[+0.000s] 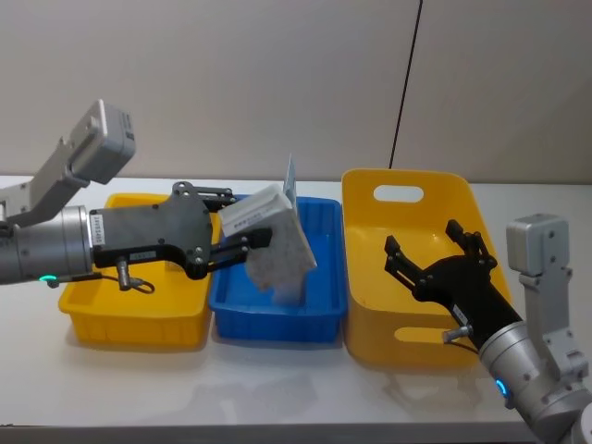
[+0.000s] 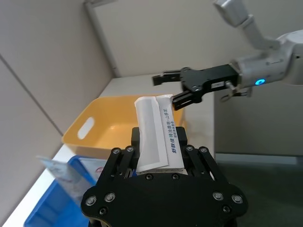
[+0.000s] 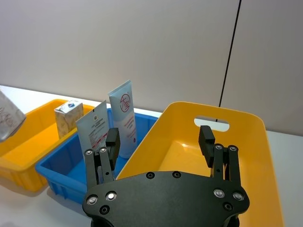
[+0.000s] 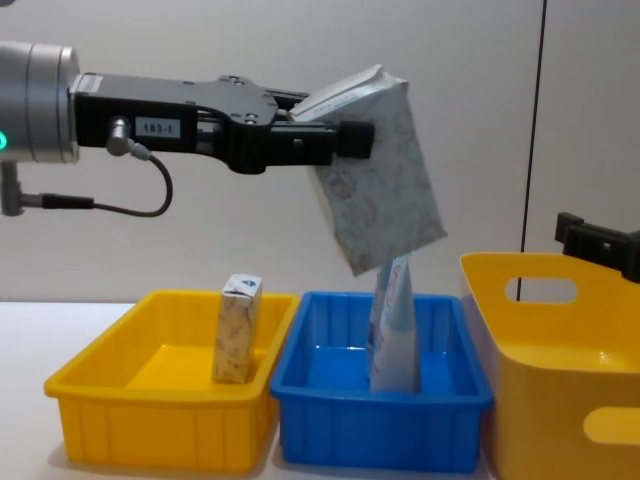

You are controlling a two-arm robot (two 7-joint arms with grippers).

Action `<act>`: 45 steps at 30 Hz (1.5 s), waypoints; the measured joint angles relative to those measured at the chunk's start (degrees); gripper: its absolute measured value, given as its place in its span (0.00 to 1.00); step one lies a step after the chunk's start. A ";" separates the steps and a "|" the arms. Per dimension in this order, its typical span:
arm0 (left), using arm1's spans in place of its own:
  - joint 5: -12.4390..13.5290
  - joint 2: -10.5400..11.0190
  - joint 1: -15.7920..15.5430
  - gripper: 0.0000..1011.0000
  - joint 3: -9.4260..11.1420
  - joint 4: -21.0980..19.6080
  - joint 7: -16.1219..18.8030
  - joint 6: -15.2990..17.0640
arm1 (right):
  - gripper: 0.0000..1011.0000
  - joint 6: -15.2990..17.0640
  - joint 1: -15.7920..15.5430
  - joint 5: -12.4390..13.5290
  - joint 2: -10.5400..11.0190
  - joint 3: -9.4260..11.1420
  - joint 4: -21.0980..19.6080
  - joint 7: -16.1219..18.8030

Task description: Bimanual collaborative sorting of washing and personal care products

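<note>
My left gripper [image 1: 254,231] is shut on a cream carton with a gold floral pattern [image 1: 274,242], holding it tilted in the air above the blue bin [image 1: 326,314]. The left wrist view shows this carton [image 2: 158,137] clamped between the fingers. Two pale blue-white squeeze tubes stand upright in the blue bin, one with a red circular logo. A smaller cream carton [image 4: 237,328] stands in the low yellow bin [image 4: 150,425]. Over the tall yellow bin [image 1: 370,305] my right gripper [image 1: 425,242] hovers open and holds nothing.
The three bins stand in a row on the white table [image 1: 277,384]: low yellow at left, blue in the middle, tall yellow with handle slots [image 3: 236,156] at right. A wall rises close behind them. A dark seam [image 1: 407,83] runs down the wall.
</note>
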 joint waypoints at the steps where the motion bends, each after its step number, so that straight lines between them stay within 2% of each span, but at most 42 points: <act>1: -0.26 -0.01 -0.23 0.37 0.27 0.08 -0.63 0.00 | 0.99 0.00 0.00 0.00 0.00 0.00 0.00 0.00; 27: -2.47 -0.04 -1.91 0.37 4.45 1.07 -6.61 -0.40 | 0.99 0.00 0.00 0.00 0.00 0.00 0.00 0.00; 45: -3.13 -0.01 -2.18 0.37 5.54 1.30 -7.93 -0.56 | 0.99 0.00 0.00 0.00 0.00 0.00 0.00 0.00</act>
